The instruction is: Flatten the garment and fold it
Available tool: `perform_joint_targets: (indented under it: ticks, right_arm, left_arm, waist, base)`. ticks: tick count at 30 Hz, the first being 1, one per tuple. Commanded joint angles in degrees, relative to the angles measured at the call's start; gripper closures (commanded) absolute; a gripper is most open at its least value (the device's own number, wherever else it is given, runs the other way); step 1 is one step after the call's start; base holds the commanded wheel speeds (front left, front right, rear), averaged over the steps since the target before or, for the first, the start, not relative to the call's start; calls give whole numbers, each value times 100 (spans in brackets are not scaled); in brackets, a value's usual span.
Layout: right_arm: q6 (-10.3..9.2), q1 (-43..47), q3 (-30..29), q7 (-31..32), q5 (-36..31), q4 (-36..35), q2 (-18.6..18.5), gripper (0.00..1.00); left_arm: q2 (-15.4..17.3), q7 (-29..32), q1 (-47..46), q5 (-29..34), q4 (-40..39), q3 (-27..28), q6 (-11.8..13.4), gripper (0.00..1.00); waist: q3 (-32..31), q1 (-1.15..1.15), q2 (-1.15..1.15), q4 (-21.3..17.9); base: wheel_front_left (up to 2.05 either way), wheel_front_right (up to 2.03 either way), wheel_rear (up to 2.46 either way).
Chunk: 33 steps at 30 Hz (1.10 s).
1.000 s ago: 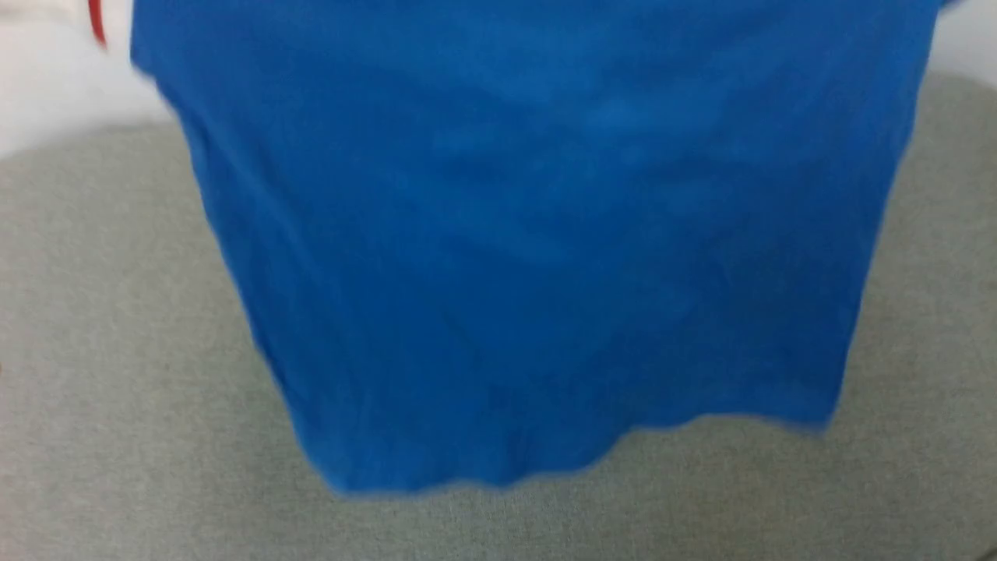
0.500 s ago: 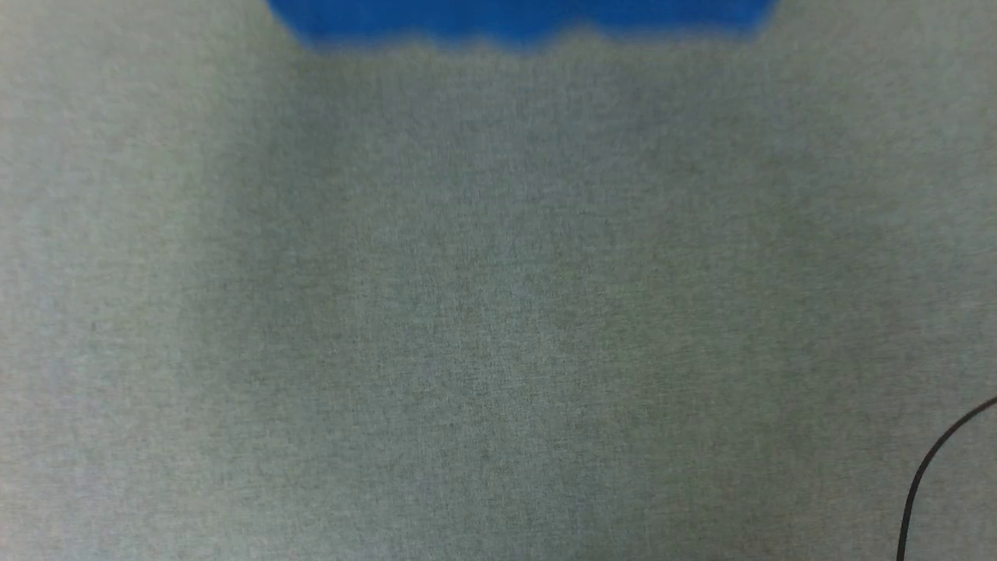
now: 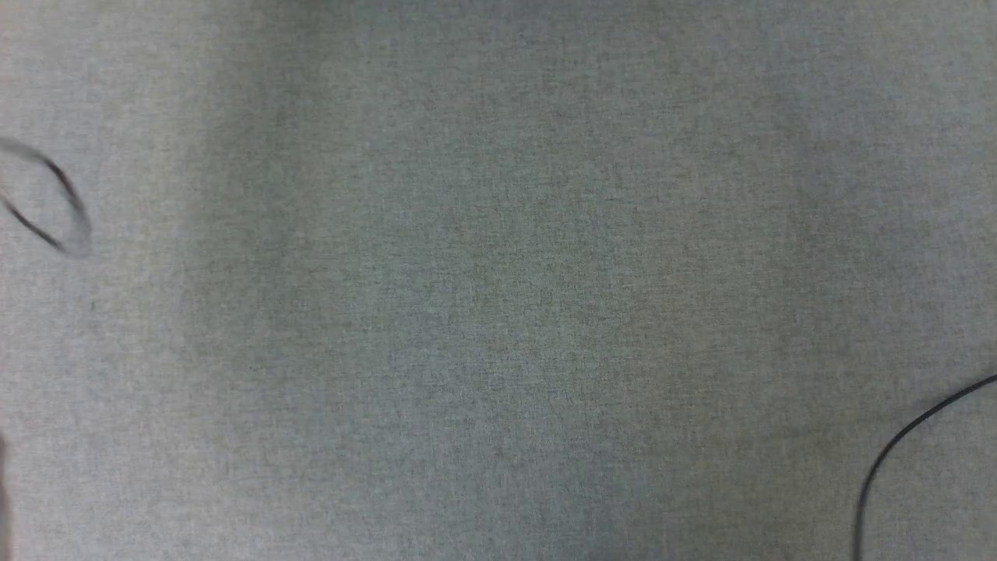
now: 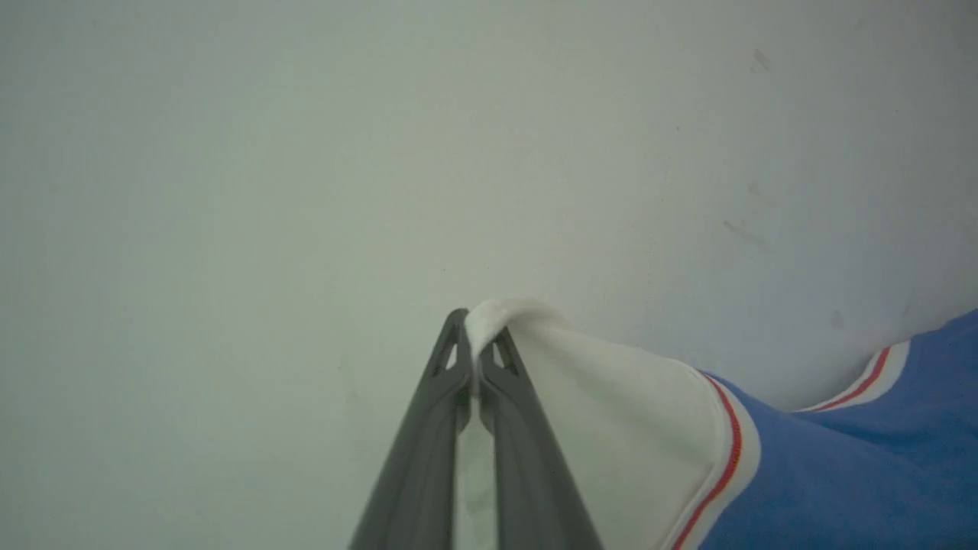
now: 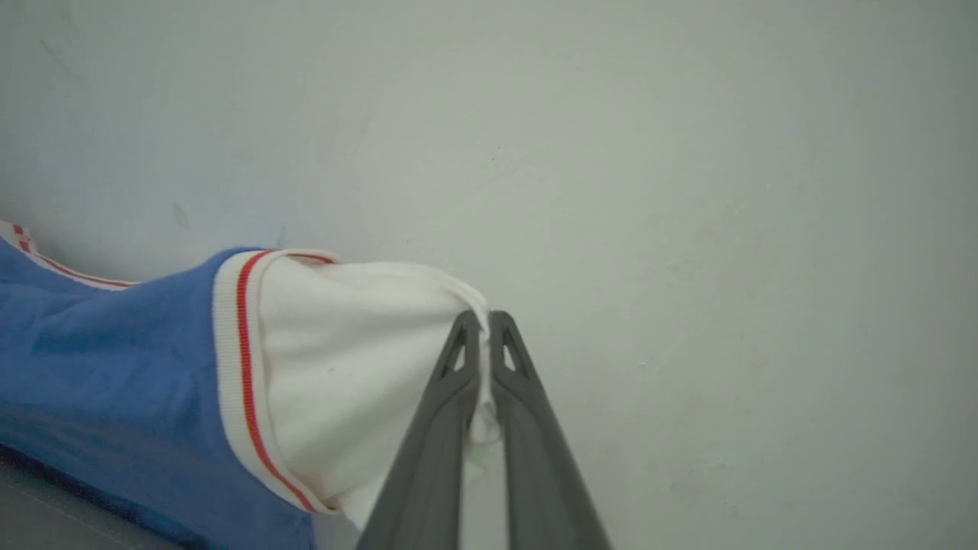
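Both of my end effectors are clenched on the shirt (image 4: 825, 473). The left end effector (image 4: 477, 344) pinches the edge of one white sleeve (image 4: 611, 428) between its tips, and the right end effector (image 5: 481, 328) pinches the other sleeve (image 5: 344, 367) the same way. From each pinch the white cloth runs inward to the red-striped trim and the blue body, so the shirt spans the gap between my two grips.

I judge this to be the spreading step, ahead of laying the shirt on the grey bench (image 3: 498, 280) below. To do it well I should hold both grips level and evenly apart, lower the hem first, then draw the cloth along the bench so the body settles smooth. Each pinch sits near the tips, so a sharp tug could pull a sleeve free. A thin black cable (image 3: 896, 444) shows on my right side, and I'd lay the shirt clear of it.
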Motion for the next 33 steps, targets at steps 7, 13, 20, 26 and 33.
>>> perform_joint_targets:
  ticks: [7, 13, 20, 26, 33]
  right_arm:
    - [-5, 1451, 317, -354, 441, 100, 139, 100]
    - [-5, 3114, 686, -217, 979, -582, -133, 100]
    - [-5, 5041, 397, 172, 1397, -1696, -971, 100]
    - [-5, 6489, 269, 602, 1641, -2229, -1550, 100]
    - [-5, 7466, 48, 855, 1454, -2329, -1695, 100]
  left_arm:
    - [-282, -116, 2140, -327, -25, -264, -107, 100]
    - [-149, 153, 3993, -527, -509, -525, -101, 100]
    - [270, 866, 5703, -907, -1445, -528, 241, 100]
    - [640, 1367, 6697, -1093, -2238, -461, 636, 100]
    - [870, 1718, 7601, -1278, -2785, -454, 957, 100]
  waist:
    - [-586, -1, 0, 135]
    - [-1317, -1, 0, 196]
    - [-1835, -1, 0, 255]
    - [-2077, -1, 0, 284]
    - [-2287, -1, 0, 318]
  base:
    - [0, 0, 0]
    - [0, 0, 0]
    - [0, 0, 0]
    - [0, 0, 0]
    - [0, 0, 0]
